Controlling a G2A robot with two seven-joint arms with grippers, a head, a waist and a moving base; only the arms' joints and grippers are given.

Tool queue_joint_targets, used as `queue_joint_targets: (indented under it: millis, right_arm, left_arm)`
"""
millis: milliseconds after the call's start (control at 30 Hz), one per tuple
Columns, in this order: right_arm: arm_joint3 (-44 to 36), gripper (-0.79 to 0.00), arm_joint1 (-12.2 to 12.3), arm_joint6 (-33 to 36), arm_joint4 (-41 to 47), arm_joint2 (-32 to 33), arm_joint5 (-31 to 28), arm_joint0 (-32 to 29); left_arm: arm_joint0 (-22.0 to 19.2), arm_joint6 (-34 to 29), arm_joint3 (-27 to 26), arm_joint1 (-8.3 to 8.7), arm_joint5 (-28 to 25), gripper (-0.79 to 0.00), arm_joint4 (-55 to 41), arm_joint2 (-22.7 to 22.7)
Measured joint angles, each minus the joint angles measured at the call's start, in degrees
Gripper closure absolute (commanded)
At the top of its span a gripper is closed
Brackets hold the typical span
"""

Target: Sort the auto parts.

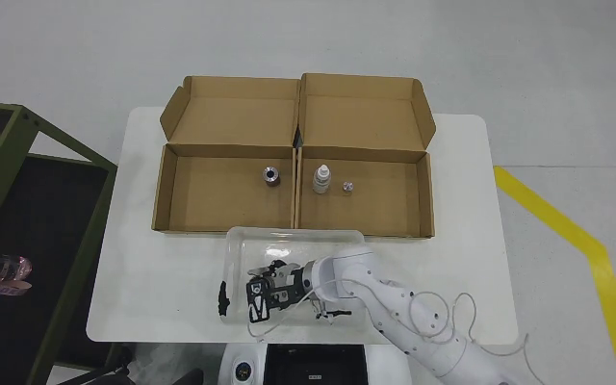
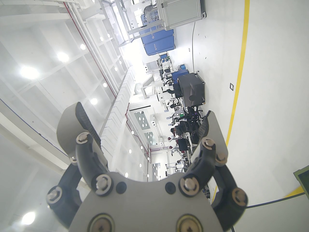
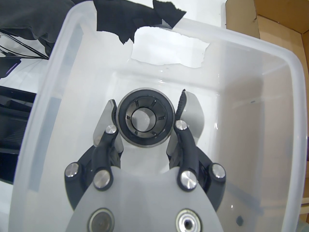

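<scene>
**Bearing between my right fingers, down in the bin**

My right wrist view shows what the top view cannot: my right claw (image 3: 147, 98) is closing on a black-rimmed bearing (image 3: 128, 126) from both sides, low inside the clear plastic bin (image 3: 265, 47), whose rim carries torn black tape (image 3: 135, 25).

The top view shows the white table (image 1: 462, 269) and two open cardboard boxes beyond the bin. The left box (image 1: 192, 192) holds a metal part (image 1: 270, 175); the right box (image 1: 385, 207) holds a white part (image 1: 323, 178) and a small one (image 1: 347, 185).

My left claw (image 2: 144, 112) is spread, holding nothing, aimed up at a bright hall with a yellow floor line (image 2: 239, 73).

My right arm (image 1: 404, 313) comes in from the table's near edge, bent into the bin.
</scene>
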Motion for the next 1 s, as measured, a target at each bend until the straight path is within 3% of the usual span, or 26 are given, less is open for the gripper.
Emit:
queue_joint_targets:
  millis: [100,167,1000]
  right_arm:
    - [0.34,-0.04,-0.14,-0.83,0.84,-0.19,-0.02,0.55]
    - [0.42,0.0,-0.2,-1.45,1.48,-0.17,-0.11,0.89]
    - [-6.92,0.0,1.66,-3.4,4.82,6.83,-0.4,1.01]
  left_arm:
    - [0.0,0.0,0.0,0.0,0.0,-0.785,0.0,0.0]
    - [0.0,0.0,0.0,0.0,0.0,-0.785,0.0,0.0]
    - [0.0,0.0,0.0,0.0,0.0,-0.785,0.0,0.0]
